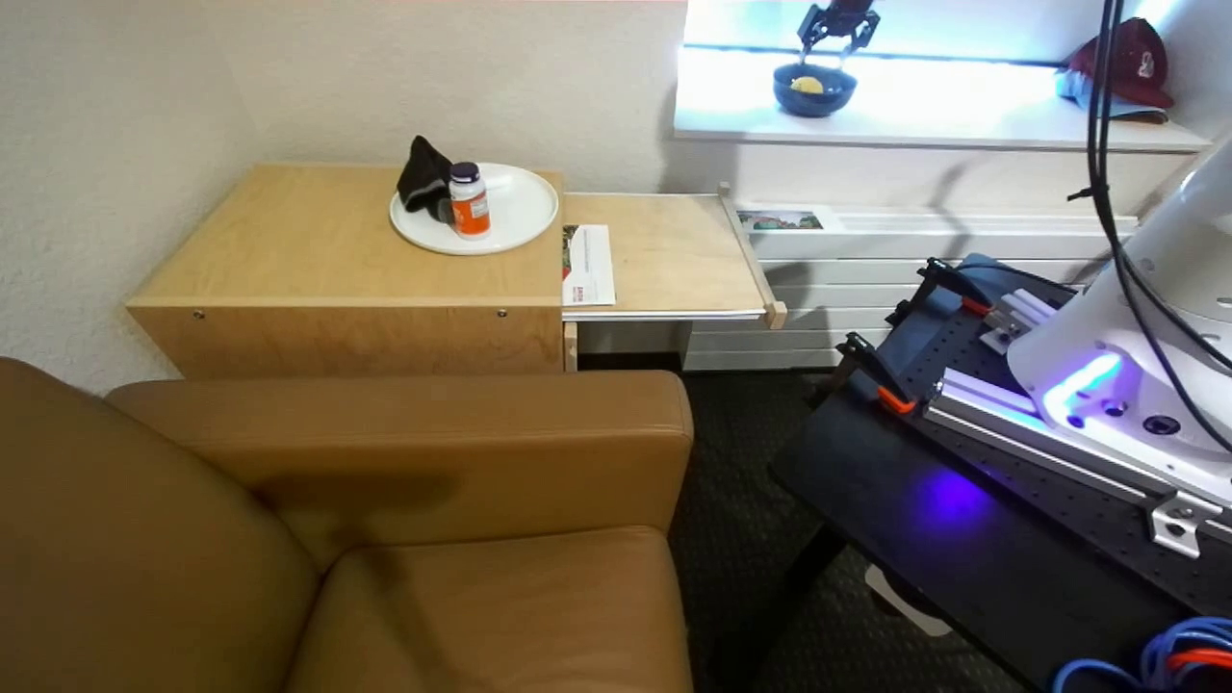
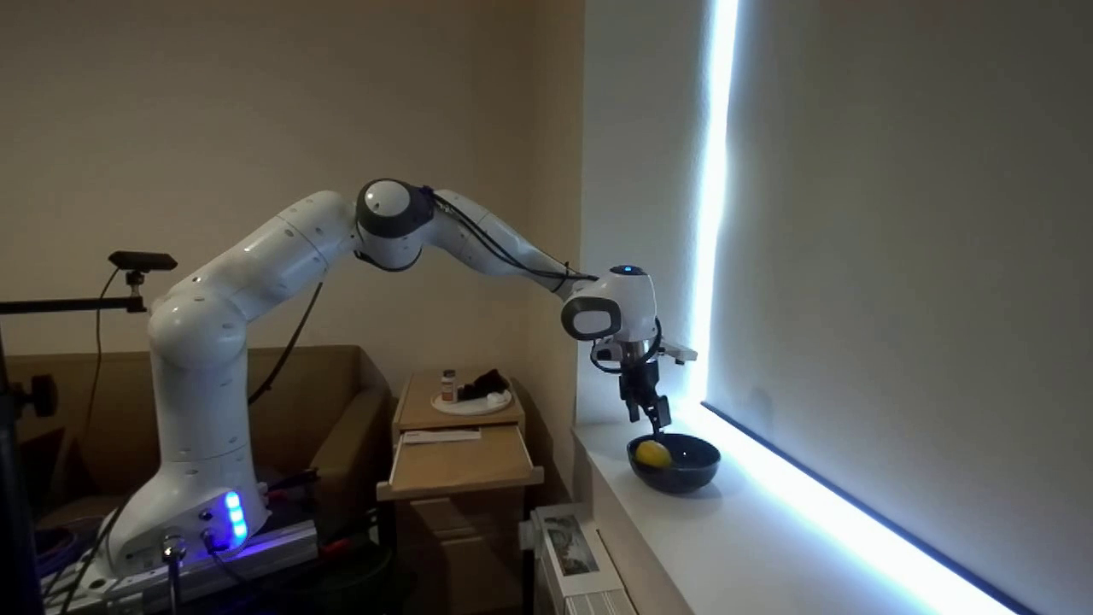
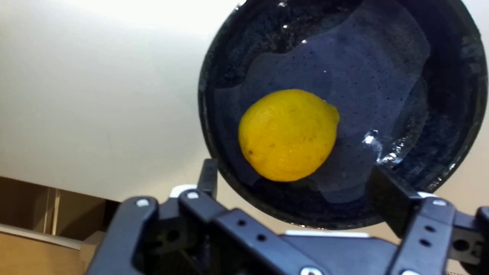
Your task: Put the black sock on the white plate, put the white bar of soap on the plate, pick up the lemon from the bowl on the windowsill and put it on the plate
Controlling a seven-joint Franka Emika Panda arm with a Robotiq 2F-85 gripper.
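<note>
Hovering above the bowl (image 3: 382, 76), the gripper (image 1: 825, 58) is standing spread while the lemon (image 3: 289, 135) is lying inside, its nearness to the bowl's wall possibly making one finger (image 3: 208, 177) strike the rim.

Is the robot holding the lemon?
No, the wrist view shows the gripper open and the lemon lying in the bowl.

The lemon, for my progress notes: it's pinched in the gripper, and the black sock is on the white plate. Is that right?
Not quite: the wrist view shows the lemon lying in the bowl, not pinched; the gripper stands open. The black sock is on the white plate, as you say.
</note>
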